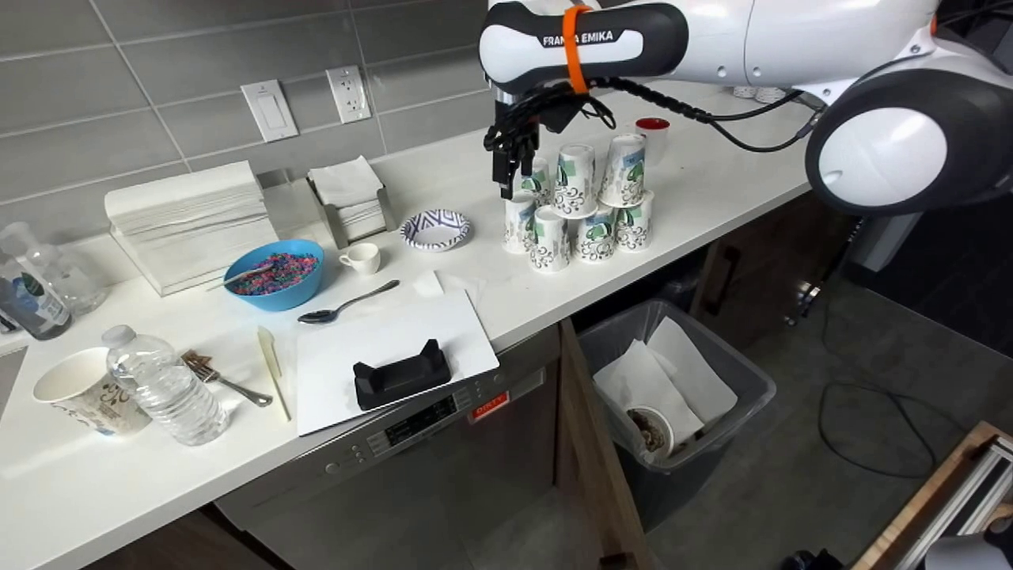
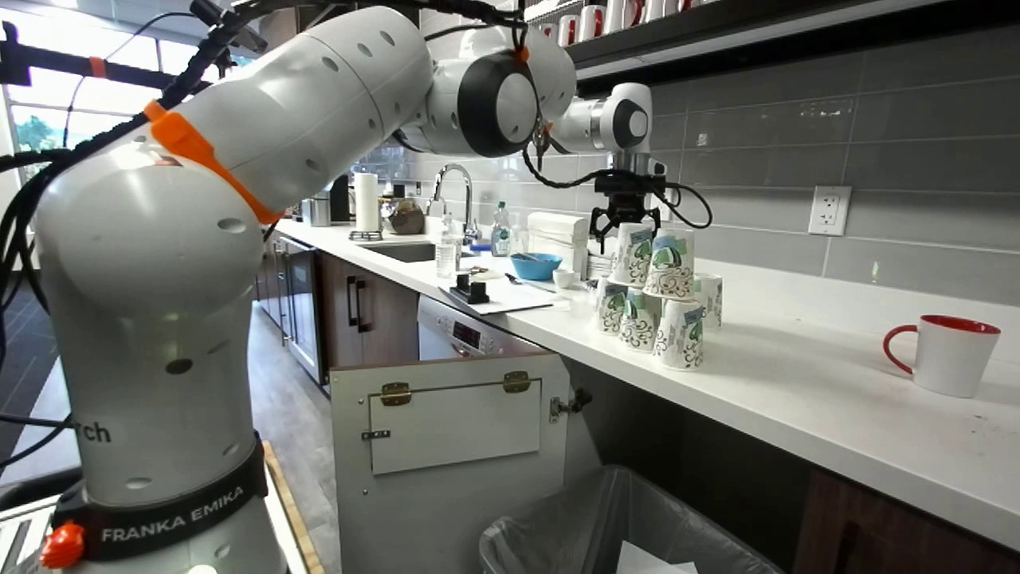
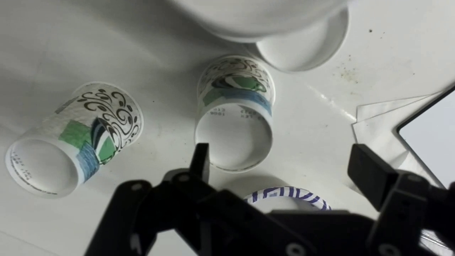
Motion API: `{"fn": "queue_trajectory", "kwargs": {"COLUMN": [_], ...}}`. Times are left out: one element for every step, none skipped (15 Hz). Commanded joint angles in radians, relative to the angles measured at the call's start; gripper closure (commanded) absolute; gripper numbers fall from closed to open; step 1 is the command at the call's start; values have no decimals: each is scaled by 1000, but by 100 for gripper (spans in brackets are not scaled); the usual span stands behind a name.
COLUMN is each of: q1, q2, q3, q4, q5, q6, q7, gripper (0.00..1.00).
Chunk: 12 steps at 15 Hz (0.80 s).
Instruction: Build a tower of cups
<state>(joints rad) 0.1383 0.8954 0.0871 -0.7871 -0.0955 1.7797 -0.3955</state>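
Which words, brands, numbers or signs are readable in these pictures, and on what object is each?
"DIRTY": red sign on the dishwasher.
"FRANKA EMIKA": black band on the arm.
"FRAN…A EMIKA": arm's front link; orange strap hides part.
"rch": arm's lower column, beginning not visible.
Too small or blurred: print on the cups, bottle label, dishwasher display.

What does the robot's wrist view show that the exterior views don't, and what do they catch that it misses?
Only in the wrist view: small lettering on the bases of the paper cups, and a brownish stain on the counter.

Only in both exterior views: the blue bowl, the red-rimmed mug, the waste bin and the robot's white arm.

In all: upside-down paper cups, the counter and the black gripper; the wrist view shows its jaws wide apart.
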Motion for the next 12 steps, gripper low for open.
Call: {"fn": "queue_trajectory", "kwargs": {"q1": [28,31,34,37,44,42,44,46,44,44,43,44], "q2": [132,150,159,175,202,201,210,212,210,211,207,208], "q3": [-11,-13,-16,-20,-25,-27,-32,-35,-40,-44,-49,-54], "q4": [193,213,215,233,274,267,277,281,281,284,283,285], "q5": [-26,-27,-30,-31,-31,-33,-35,-37,-41,-44,-48,-52], "q6": [-41,-38,-25,-25,-36,-24,-21,-20,-16,-14,-12,-9], "q7": [-30,-32,-33,-34,-29,-30,-28,-28,-29,-27,-27,-26], "gripper": [0,0,0,0,0,0,0,0,0,0,0,0]}}
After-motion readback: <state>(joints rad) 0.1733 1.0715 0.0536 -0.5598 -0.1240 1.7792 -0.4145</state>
